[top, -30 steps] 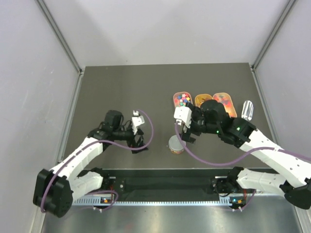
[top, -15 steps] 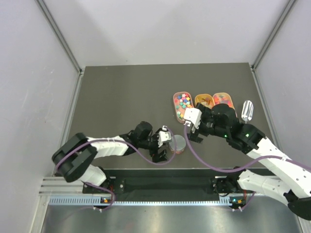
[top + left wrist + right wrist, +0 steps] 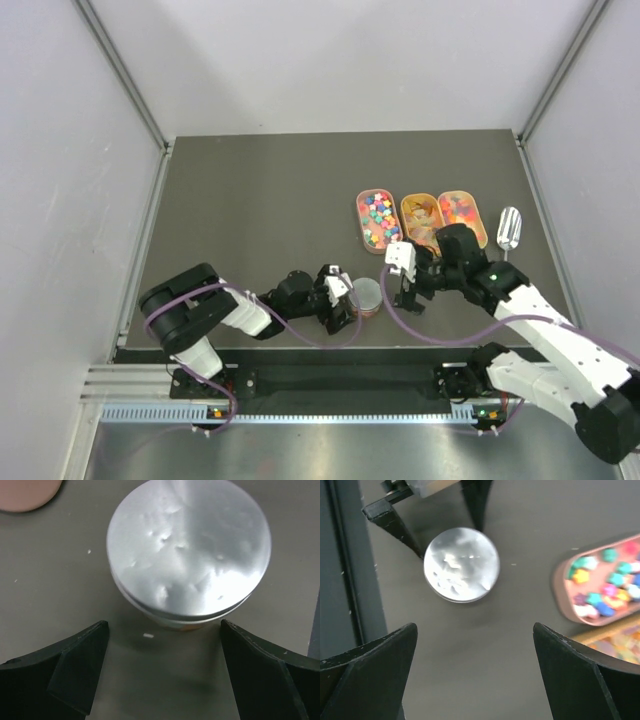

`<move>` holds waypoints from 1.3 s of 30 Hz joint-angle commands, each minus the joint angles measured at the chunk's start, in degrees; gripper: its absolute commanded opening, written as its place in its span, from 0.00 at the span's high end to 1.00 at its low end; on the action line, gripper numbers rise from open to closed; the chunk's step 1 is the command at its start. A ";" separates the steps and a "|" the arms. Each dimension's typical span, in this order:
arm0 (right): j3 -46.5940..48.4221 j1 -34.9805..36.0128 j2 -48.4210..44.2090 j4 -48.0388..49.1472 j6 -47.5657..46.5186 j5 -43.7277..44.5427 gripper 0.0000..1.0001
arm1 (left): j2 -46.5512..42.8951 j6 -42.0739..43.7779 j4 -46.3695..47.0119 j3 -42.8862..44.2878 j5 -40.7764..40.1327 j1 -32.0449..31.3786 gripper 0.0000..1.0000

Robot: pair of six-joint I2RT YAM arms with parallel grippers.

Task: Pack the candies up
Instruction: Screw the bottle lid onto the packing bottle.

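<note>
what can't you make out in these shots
All views: small round clear jar with silver lid, fill level; the lid covers it.
Right wrist: pale yellow-orange gummies, shapes; blurred and cut by the frame edge.
Top view: silver scoop, whether loaded; too small.

A silver lid (image 3: 187, 550) hides whatever the jar (image 3: 172, 621) holds. In the right wrist view, the tray (image 3: 558, 587) near the jar is blurred and cut off by the edge, its multicoloured candies (image 3: 602, 597) soft blobs; the neighbouring gummies (image 3: 620, 642) smear together.
</note>
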 commanded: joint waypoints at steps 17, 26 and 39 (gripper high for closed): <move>2.56 -6.10 21.05 -0.45 -34.59 -21.68 0.10 | 14.45 5.26 11.56 1.59 4.71 -2.15 0.03; 12.21 -9.96 31.42 -9.32 -43.64 -27.39 0.07 | 18.06 6.40 15.07 2.82 4.19 -3.38 0.16; 20.58 -10.23 40.92 -32.27 -71.33 -27.58 0.00 | 18.77 5.88 14.20 3.35 2.78 -3.56 0.20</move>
